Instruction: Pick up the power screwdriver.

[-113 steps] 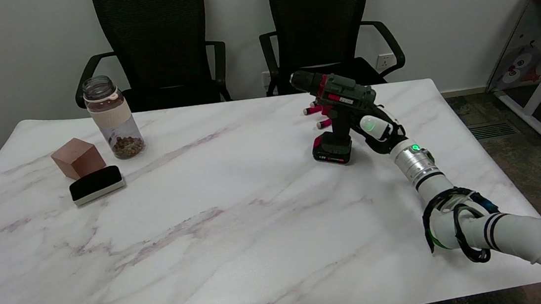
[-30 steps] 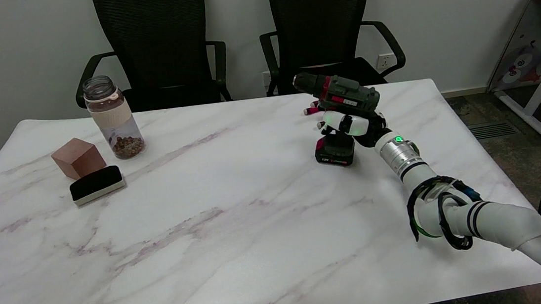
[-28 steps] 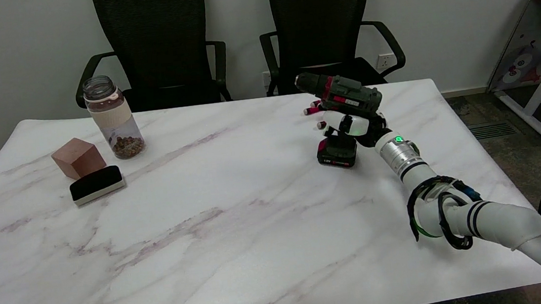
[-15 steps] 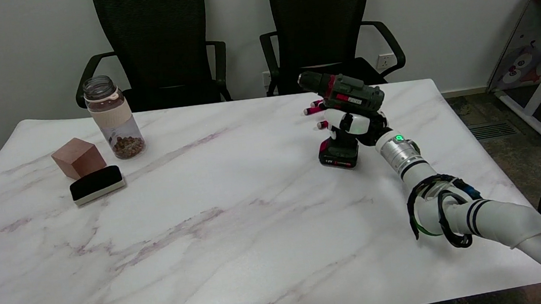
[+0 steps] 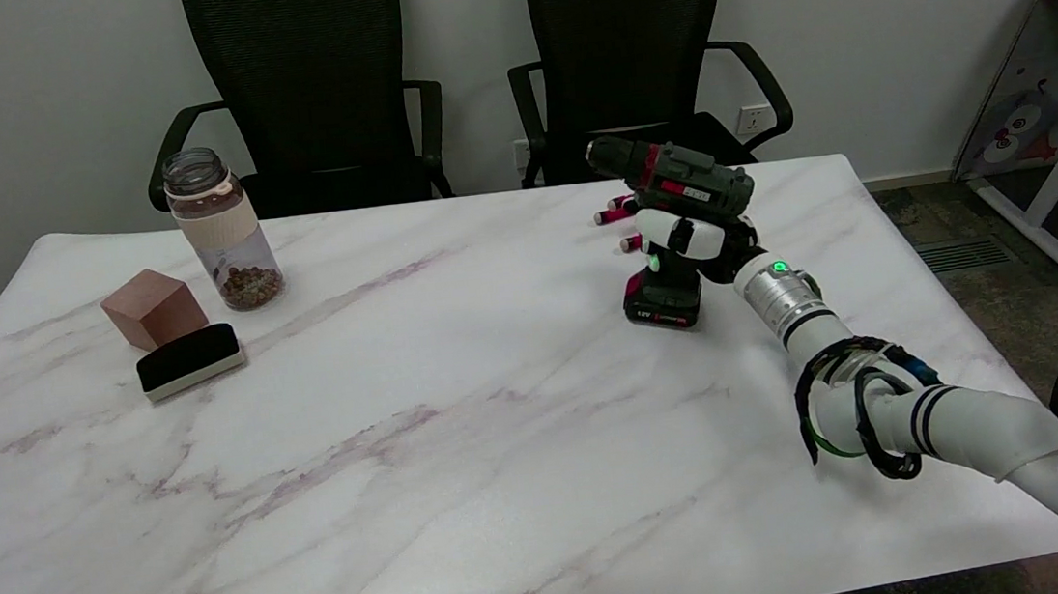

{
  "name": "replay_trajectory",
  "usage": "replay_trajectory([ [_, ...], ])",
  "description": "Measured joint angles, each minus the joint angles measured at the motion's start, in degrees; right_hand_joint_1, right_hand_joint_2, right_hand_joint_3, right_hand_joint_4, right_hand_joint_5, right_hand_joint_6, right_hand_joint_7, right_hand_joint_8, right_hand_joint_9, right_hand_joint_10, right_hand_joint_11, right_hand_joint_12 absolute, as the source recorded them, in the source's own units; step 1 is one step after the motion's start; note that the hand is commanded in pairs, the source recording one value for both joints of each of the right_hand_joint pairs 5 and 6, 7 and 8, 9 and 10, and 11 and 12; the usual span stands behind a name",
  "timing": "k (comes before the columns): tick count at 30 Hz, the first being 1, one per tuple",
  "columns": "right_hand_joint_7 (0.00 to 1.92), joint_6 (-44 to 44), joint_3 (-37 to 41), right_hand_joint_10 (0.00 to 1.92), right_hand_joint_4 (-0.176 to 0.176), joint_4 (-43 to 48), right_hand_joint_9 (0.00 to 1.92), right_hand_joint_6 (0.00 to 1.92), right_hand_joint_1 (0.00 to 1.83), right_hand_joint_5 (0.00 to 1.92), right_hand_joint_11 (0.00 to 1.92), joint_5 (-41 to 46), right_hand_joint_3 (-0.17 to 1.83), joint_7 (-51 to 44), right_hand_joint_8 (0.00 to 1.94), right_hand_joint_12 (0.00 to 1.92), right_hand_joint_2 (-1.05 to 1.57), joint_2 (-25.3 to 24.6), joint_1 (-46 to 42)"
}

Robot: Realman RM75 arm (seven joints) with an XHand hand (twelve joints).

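The power screwdriver (image 5: 688,182) is dark green and black with red trim and a black battery base (image 5: 663,303). It stands at the far right of the marble table (image 5: 425,423), its chuck pointing to the far left. My right hand (image 5: 686,235) wraps around its grip just under the body, holding it. Whether the base is touching the table or just off it, I cannot tell. The grip itself is mostly hidden by my fingers.
Red-tipped bits (image 5: 616,215) lie just behind the tool. At the far left stand a jar with brown bits (image 5: 222,231), a wooden cube (image 5: 153,308) and a black eraser block (image 5: 189,360). Two black chairs (image 5: 626,45) stand beyond the far edge.
My hand came in from the right of the tool and closed on its grip. Over the last second the tool has shifted slightly to the right as my hand closed.
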Motion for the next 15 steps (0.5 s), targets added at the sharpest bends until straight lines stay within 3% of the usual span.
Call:
replay_trajectory([
  [6, 0.80, -0.4, 0.0, 1.36, 0.176, 0.4, 1.36, 0.80, 1.07, 0.80, 1.79, 0.0, 1.32, 0.0, 0.80, 1.79, 0.08, -0.2, 0.3],
  [15, 0.83, -1.2, 0.0, 1.59, 0.176, 0.9, 1.59, 0.83, 1.06, 0.83, 1.91, 0.1, 1.10, 0.0, 0.83, 1.91, 0.27, -0.4, 0.9],
])
